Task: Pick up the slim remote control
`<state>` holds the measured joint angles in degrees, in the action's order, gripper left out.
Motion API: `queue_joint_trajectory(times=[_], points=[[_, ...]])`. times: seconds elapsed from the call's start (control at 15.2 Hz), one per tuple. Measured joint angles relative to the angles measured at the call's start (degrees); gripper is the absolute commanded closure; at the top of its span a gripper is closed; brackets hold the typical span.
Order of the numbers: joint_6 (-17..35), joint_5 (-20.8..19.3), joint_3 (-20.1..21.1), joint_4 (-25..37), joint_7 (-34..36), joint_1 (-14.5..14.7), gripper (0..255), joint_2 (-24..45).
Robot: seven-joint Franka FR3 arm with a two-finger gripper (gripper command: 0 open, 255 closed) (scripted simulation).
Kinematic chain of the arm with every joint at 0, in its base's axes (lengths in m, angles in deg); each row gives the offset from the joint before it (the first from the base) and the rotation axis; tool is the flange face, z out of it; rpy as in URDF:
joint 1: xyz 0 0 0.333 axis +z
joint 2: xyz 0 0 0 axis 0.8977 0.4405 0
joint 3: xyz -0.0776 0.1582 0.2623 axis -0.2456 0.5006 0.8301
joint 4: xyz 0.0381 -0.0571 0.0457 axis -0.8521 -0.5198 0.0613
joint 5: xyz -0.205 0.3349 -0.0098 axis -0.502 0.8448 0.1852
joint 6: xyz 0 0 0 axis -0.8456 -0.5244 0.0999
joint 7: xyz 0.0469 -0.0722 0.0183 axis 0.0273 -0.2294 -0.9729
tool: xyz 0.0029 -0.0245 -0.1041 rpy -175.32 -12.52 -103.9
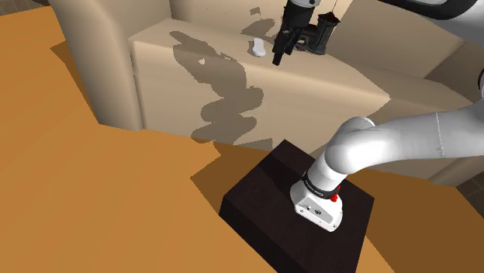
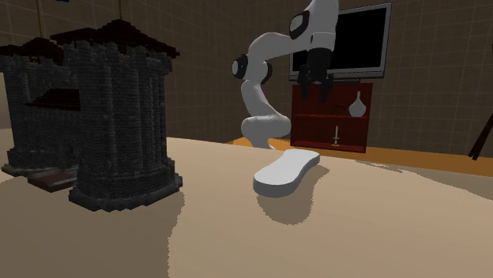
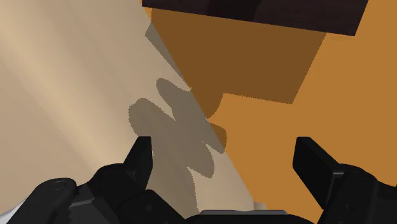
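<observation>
The slim remote control is a pale white, elongated piece lying flat on the beige cushioned surface. In the second exterior view the remote lies lengthwise, casting a shadow beside it. My black gripper hangs in the air a little above the surface, just beside the remote toward the shoulder view's right. From the second exterior view the gripper is well above and behind the remote. The wrist view has the fingers standing wide apart with nothing between them; the gripper is open.
A dark stone castle model stands on the same surface, close behind the gripper in the shoulder view. The dark stand sits on orange floor. A television and red cabinet are behind the arm.
</observation>
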<state>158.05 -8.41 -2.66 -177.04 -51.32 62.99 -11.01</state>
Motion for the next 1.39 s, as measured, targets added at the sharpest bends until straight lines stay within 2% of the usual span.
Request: queue_joint_trajectory(times=[0.26, 0.53, 1.06, 1.39], points=[[1.8, 0.0, -0.4, 2.3, 2.0, -1.4, 0, 4.3], [4.7, 0.0, -1.3, 7.6, 5.8, -4.0, 0, 13.0], [7.4, 0.5, -4.3, 20.7, 12.1, -8.4, 0, 29.7], [6.6, 1.6, -6.6, 31.4, 15.5, -10.8, 0, 40.2]])
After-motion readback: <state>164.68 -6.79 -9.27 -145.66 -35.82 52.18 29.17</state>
